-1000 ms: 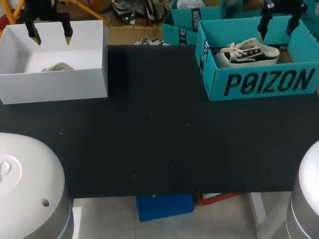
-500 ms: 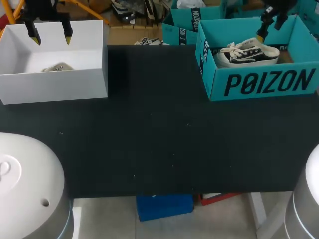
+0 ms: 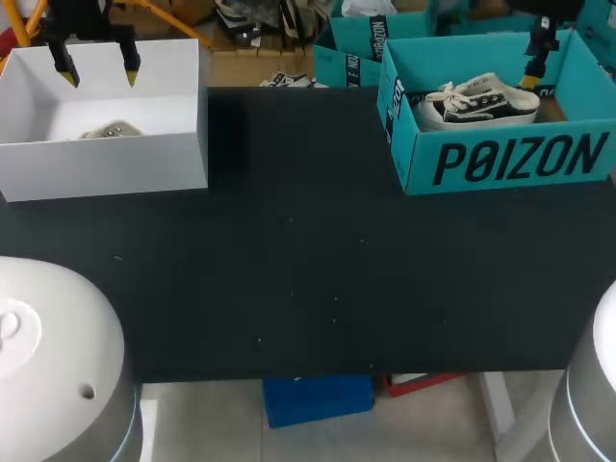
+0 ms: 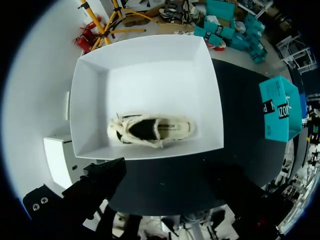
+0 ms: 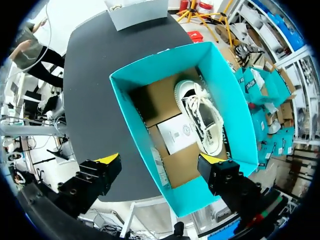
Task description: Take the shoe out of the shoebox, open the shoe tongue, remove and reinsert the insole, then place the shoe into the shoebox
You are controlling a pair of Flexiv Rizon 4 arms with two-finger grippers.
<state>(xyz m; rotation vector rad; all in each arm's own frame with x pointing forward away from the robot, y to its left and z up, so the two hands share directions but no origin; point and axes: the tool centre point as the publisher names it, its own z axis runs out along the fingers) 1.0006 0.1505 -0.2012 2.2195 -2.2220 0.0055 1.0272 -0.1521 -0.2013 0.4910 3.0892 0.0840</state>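
1. The white-and-black canvas shoe (image 3: 481,99) lies inside the teal cardboard shoebox (image 3: 510,159), at the black table's (image 3: 308,241) far right corner.
2. The right gripper (image 5: 159,160) is above it, fingers wide apart.
3. The left gripper (image 3: 99,74), also wide, is above the white cardboard box (image 3: 106,164).

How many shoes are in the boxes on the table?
2: a black-and-white laced sneaker in the teal cardboard shoebox, a cream shoe in the white box. None seems hidden.

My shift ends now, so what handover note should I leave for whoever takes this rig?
Left gripper: open, empty, above the white box, which holds a light shoe.
Right gripper: open, empty, above the teal shoebox.
Black-and-white shoe lies in it, untouched.
Done: nothing, it seems.
Left: take shoe out, open tongue, insole out and back, shoe back in box.
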